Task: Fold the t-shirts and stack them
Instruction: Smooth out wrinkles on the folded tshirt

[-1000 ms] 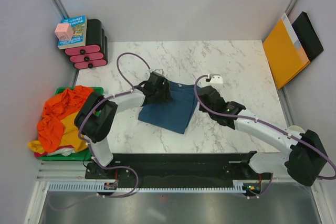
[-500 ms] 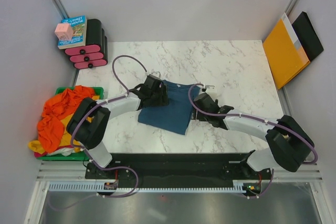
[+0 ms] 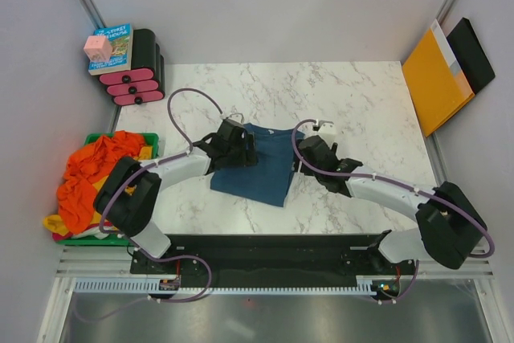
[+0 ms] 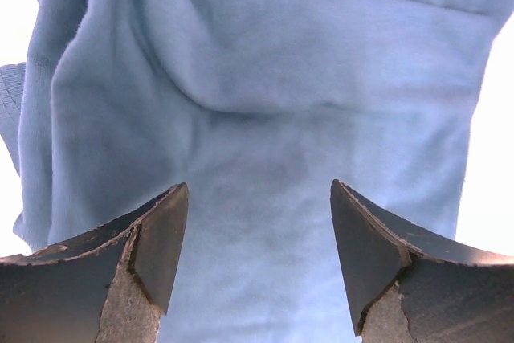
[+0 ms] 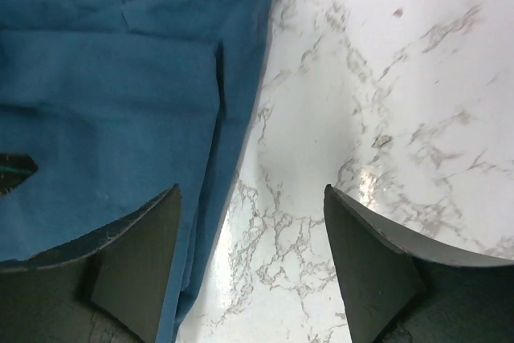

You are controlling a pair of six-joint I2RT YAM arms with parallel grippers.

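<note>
A dark teal-blue t-shirt (image 3: pixel 261 170) lies folded into a rough rectangle on the marble table (image 3: pixel 361 110). My left gripper (image 3: pixel 243 149) hovers over its left part, open, with only cloth (image 4: pixel 265 110) below and nothing between the fingers (image 4: pixel 161 238). At the shirt's right edge my right gripper (image 3: pixel 299 157) stands open over the cloth's edge (image 5: pixel 104 118) and bare marble. It holds nothing. Orange t-shirts (image 3: pixel 92 173) and a mustard yellow one (image 3: pixel 108 198) lie heaped at the far left.
The heap sits in a green bin (image 3: pixel 149 139) off the table's left edge. A black and pink stack (image 3: pixel 136 70) with a book (image 3: pixel 119 44) and a pink cube (image 3: pixel 98 47) stands at the back left. Orange and black folders (image 3: pixel 435 78) lean at the back right.
My right gripper has come down at the shirt's right edge and its jaws have opened wide. The left gripper has opened a little more and shifted slightly over the shirt.
</note>
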